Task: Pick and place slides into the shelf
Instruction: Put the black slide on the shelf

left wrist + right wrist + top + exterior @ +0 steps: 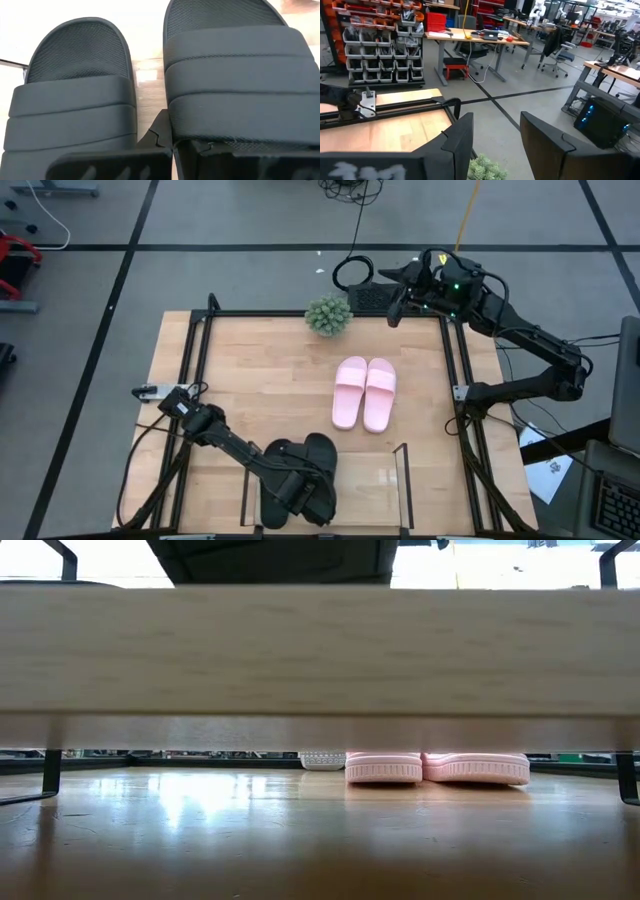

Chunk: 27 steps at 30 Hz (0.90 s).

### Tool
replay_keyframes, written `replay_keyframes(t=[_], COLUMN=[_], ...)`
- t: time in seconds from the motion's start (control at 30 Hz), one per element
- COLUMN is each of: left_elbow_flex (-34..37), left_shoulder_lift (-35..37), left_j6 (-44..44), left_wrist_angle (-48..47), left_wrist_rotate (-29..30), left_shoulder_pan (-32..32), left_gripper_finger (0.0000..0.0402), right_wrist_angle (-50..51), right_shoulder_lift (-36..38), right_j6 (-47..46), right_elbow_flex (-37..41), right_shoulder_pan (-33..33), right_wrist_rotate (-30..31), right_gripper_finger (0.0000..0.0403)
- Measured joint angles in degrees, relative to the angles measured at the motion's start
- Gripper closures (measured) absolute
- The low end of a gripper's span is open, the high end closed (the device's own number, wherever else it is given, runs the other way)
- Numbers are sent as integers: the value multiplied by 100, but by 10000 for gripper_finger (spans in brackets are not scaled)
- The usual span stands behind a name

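Note:
Two matte black slides (320, 465) lie side by side on the left part of the clear shelf (372, 485) at the table's near edge. My left gripper (298, 490) grips one of them by its strap. In the left wrist view the black slides (75, 100) fill the picture, and my left gripper (175, 157) is at the strap of the larger, closer one (235, 85). The pale pink pair (365, 393) rests sole-down mid-table, also seen in the low view (435, 768). My right gripper (395, 302) is open, raised over the far edge (495, 145). My left gripper is shut on the closer black slide at its strap's edge (172, 132), on the side facing the other slide. One finger (152, 137) stands between the two slides, and the strap hides the other. Whether the slide is lifted cannot be told.
A small green plant (328, 315) in a white pot stands at the far edge, close to my right gripper. A black metal frame (195, 370) runs around the table top. Bare wood lies left of the pink pair. A pale beam (320, 660) blocks most of the low view.

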<state>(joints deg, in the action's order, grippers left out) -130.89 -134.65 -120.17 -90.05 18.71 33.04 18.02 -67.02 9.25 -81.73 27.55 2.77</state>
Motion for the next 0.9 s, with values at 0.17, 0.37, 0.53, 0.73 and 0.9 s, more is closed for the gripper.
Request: replay_keyframes(t=[0.17, 0.37, 0.53, 0.73, 0.9], left_elbow_flex=[-2, 9, 183, 280, 282], left_shoulder_lift=[-47, -127, -118, -118, -118], left_j6=[-36, -105, -246, -348, -333], left_wrist_angle=[2, 6, -7, 5, 6], left_wrist_rotate=[-57, -176, -217, -211, -224], left_shoulder_pan=[36, 81, 79, 90, 77], left_gripper_finger=[401, 401, 401, 401, 402], right_wrist_angle=[-16, -20, -20, -20, -20], right_shoulder_lift=[0, 0, 0, 0, 0], right_j6=[1, 36, 42, 46, 46], right_elbow_flex=[0, 0, 0, 0, 0], right_shoulder_pan=[-2, -2, -2, -2, -2], right_wrist_rotate=[2, 1, 1, -3, -5], right_gripper_finger=[250, 250, 250, 250, 250])
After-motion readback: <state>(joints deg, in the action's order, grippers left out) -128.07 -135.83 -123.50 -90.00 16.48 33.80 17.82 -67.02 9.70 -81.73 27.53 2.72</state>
